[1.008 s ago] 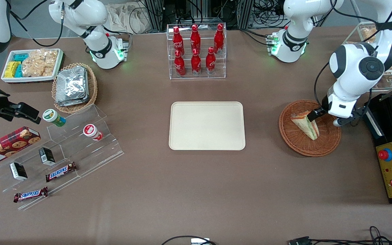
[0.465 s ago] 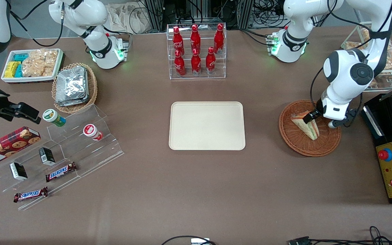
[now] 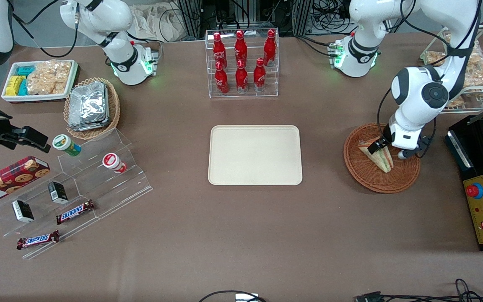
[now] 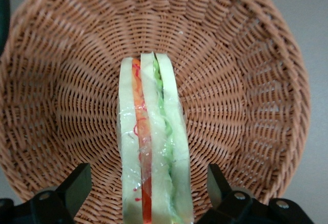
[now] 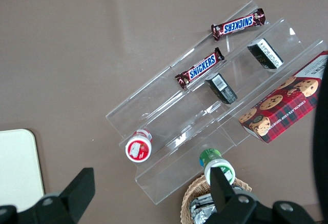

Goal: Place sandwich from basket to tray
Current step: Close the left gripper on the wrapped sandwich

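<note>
Lowered since before, pincer (image 4: 148, 193) spread astride sandwich (image 4: 152, 142) in basket (image 4: 246, 70), both sides clear.

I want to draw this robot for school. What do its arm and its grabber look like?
The working arm is glossy white, built of rounded, chunky segments with dark grey round caps and black bands at the joints. Black cables loop along it. Its base glows green. The tool over the basket is a white block with two black fingers, flat and wedge-shaped, bolted on with small screws.
</note>
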`<state>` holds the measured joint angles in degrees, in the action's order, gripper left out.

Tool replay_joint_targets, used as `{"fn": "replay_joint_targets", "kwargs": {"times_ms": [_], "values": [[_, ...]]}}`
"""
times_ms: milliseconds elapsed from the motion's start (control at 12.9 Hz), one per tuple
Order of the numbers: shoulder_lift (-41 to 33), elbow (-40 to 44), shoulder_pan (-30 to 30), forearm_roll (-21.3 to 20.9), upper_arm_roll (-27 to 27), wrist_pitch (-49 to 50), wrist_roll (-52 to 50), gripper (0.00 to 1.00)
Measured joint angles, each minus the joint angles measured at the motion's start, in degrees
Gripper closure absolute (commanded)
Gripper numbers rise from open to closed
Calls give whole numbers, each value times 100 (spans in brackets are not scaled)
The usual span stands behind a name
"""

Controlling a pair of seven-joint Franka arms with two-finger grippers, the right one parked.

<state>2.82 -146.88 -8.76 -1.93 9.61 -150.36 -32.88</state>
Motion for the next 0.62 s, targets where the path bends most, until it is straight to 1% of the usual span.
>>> {"fn": "replay_joint_targets", "kwargs": {"times_ms": [78,155,233,310,620], "values": [[44,-21,0,0,0,-61,-3,19],[76,-25,0,0,0,-74,-8,48],[93,-26,0,0,0,-76,-11,84],[106,-26,0,0,0,-80,-13,100],[113,-22,7,0,1,-101,-2,100]]}}
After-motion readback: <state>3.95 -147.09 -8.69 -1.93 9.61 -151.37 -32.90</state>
